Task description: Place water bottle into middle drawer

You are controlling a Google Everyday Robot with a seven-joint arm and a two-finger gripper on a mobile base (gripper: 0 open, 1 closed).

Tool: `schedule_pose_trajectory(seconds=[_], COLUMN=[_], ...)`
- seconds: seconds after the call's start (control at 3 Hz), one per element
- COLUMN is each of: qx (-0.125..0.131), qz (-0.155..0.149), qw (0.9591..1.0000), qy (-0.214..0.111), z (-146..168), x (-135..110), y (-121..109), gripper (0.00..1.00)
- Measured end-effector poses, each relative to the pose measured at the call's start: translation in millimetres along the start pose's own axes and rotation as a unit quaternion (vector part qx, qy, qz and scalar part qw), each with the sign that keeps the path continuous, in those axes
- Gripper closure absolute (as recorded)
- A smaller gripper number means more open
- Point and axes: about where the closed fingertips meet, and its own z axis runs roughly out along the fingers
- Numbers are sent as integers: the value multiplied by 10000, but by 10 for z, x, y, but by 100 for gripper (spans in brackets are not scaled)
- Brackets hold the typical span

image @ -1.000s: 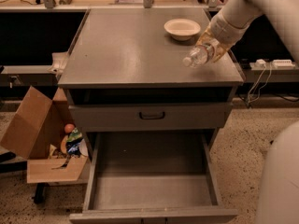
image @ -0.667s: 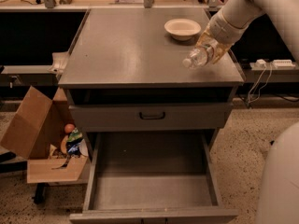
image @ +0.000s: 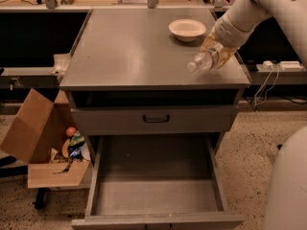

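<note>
Pick done: my tool [image: 217, 51] was clamped on the water bottle [image: 202, 62], tilted over the right front of the worktop [image: 134, 47]. The middle drawer [image: 156, 195] stood open, bare. Left: lower, release inside.

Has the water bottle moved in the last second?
No. The gripper holds the water bottle in the same place, just front-right of the bowl, over the cabinet.
</note>
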Motion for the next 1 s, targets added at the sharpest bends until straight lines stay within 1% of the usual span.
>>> schedule_pose_trajectory(seconds=[0.33, 0.67, 1.0], qx=[61, 90, -3], qz=[-191, -439, -529], qw=[9995, 9970, 9944], qy=[-254, -627, -918], z=[-108, -336, -397], x=[-303, -876, -1281], y=[-14, 121, 288], gripper=[100, 100, 100])
